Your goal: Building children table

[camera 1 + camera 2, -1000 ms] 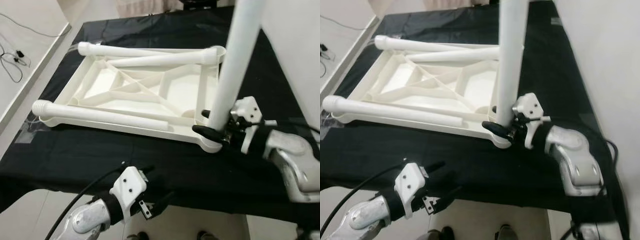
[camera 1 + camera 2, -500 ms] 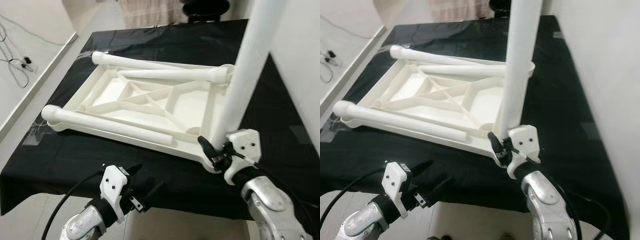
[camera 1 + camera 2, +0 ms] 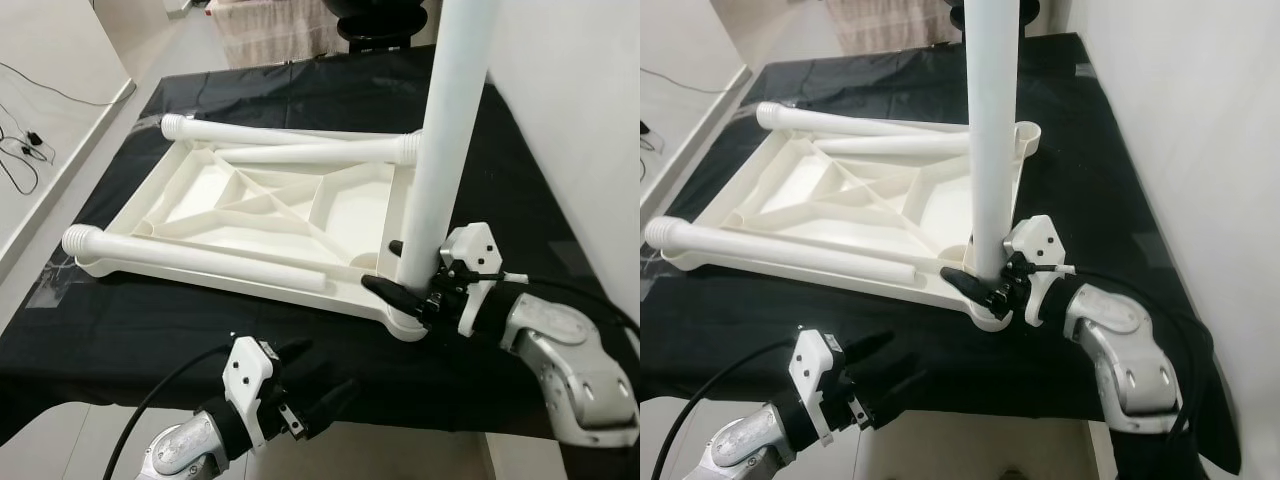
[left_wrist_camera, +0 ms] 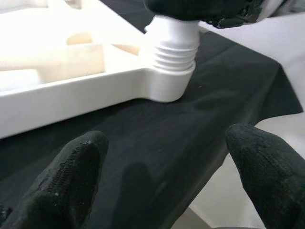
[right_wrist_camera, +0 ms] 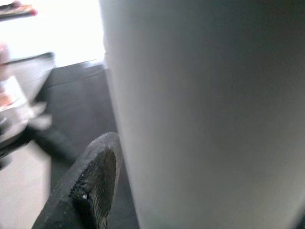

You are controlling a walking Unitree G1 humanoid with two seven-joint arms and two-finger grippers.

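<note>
A white plastic tabletop (image 3: 250,215) lies upside down on a black cloth (image 3: 150,310) spread over a low surface, its ribbed underside facing up. At the left, near the cloth's front edge, the left gripper (image 3: 315,385) hovers with its two black fingers (image 4: 71,176) spread apart and holding nothing; in the left wrist view it points toward the tabletop's near right corner socket (image 4: 169,83), which sits well apart from it. Three loose white legs lie on the upturned tabletop: one leg (image 3: 200,252) along the near side, another (image 3: 240,131) along the far side, and a third (image 3: 320,153) slanting beside it. Further right, a fourth leg (image 3: 445,130) stands upright in the near right corner socket, its threaded base visible in the left wrist view. The right gripper (image 3: 400,280) is clamped on the bottom of this upright leg just above the socket, one finger (image 5: 90,186) pressed against the white tube in the right wrist view. No brand, label or readable writing can be made out on the parts.
</note>
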